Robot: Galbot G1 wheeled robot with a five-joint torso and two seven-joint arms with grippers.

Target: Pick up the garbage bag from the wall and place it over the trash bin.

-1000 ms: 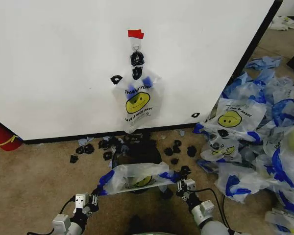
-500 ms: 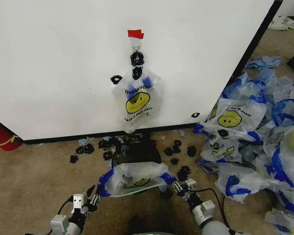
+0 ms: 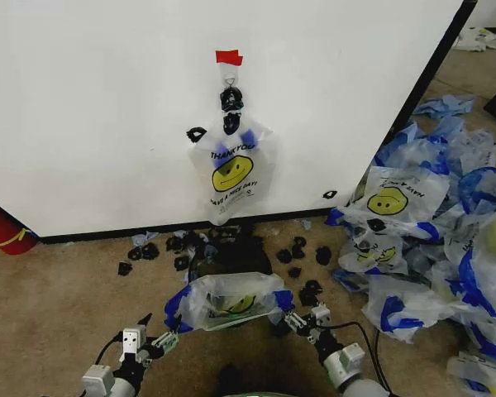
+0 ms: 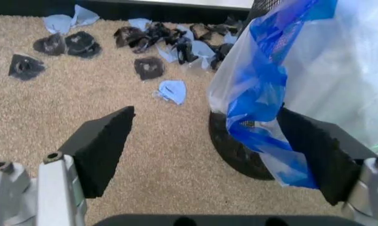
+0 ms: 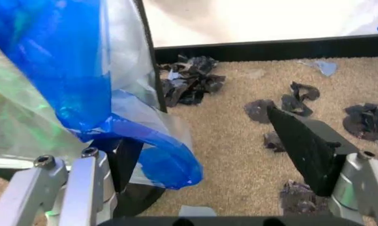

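I see the garbage bag [image 3: 230,301] draped over the trash bin [image 3: 231,258] on the carpet below the wall [image 3: 107,107], where an identical bag [image 3: 231,172] hangs from the hook. My left gripper [image 3: 155,341] sits wide apart beside the bag's blue edge. My right gripper [image 3: 306,321] is also spread wide, gripping nothing.

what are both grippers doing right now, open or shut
Left gripper: open, beside the garbage bag on the trash bin.
Right gripper: open, at the bag's other side.

tan carpet [image 3: 58,306], black scraps [image 3: 140,252], spare bags [image 3: 446,248]
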